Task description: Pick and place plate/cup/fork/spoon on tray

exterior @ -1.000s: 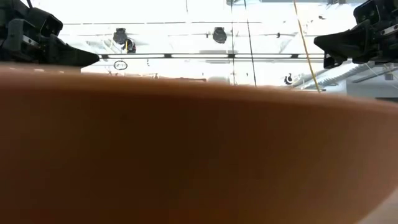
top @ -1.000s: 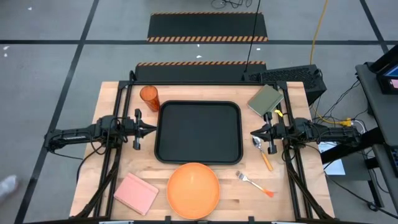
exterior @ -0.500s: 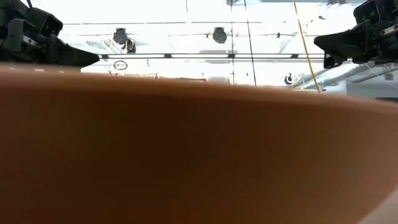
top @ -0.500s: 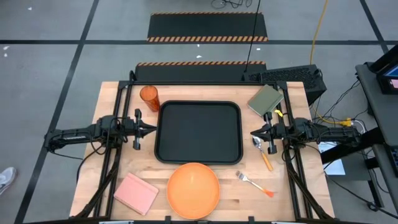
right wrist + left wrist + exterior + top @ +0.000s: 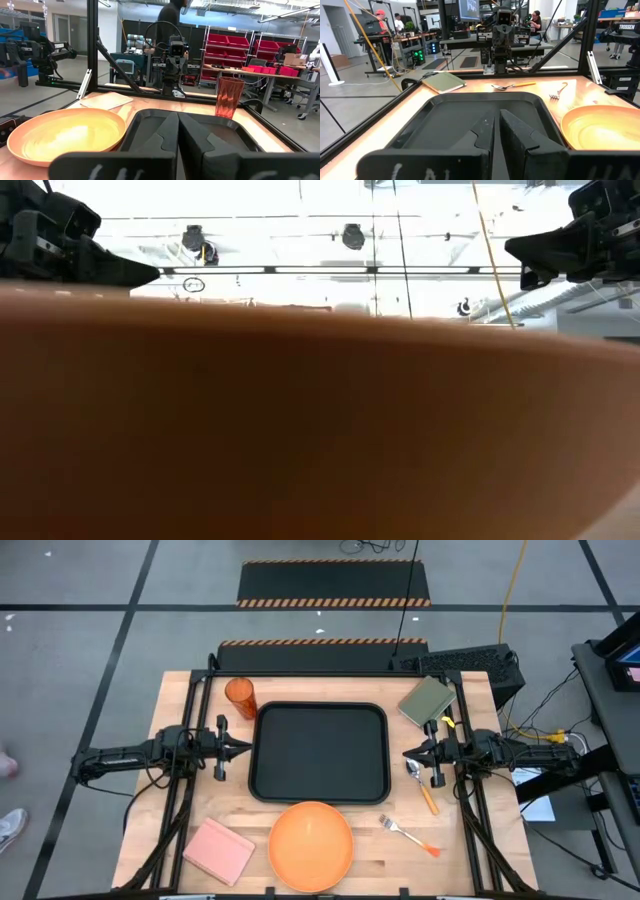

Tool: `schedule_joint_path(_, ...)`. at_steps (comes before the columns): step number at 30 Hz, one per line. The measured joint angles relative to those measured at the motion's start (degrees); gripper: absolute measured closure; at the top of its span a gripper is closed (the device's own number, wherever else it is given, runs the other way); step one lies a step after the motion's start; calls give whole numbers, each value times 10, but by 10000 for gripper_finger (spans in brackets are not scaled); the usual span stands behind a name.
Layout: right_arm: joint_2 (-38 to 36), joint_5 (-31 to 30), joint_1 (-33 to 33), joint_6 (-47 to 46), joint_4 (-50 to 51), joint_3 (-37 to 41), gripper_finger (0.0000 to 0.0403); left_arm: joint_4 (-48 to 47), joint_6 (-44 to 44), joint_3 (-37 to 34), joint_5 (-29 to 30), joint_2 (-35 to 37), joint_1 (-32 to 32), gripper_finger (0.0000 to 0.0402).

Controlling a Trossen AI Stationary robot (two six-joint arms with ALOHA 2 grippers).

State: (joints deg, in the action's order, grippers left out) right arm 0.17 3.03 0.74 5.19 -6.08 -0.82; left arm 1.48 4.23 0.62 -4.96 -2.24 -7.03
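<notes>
On table, 0 of 4 placed: tray [image 5: 318, 753] bare; plate [image 5: 311, 845], cup [image 5: 240, 695], fork [image 5: 408, 835], spoon [image 5: 421, 783] lie outside it. Left gripper [image 5: 240, 749] and right gripper [image 5: 411, 753] closed, holding nothing.

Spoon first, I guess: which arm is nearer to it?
Likely the right. Its tool sits just beside the spoon, while the left tool waits across the tray.

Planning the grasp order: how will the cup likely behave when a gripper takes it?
The cup is a tall, narrow tumbler standing upright beside the tray, so a sideways nudge would probably tip it, and once down it may roll. Its thin, translucent plastic suggests it is light and perhaps slippery.
</notes>
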Motion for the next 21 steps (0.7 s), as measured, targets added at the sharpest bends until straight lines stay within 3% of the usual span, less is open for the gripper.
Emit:
schedule_joint_path(17, 0, 0, 0, -2, -67, 0, 403, 0, 0, 0, 0, 0, 0, 369)
schedule_joint_path(21, 0, 0, 0, -94, -108, 0, 403, 0, 0, 0, 0, 0, 0, 369)
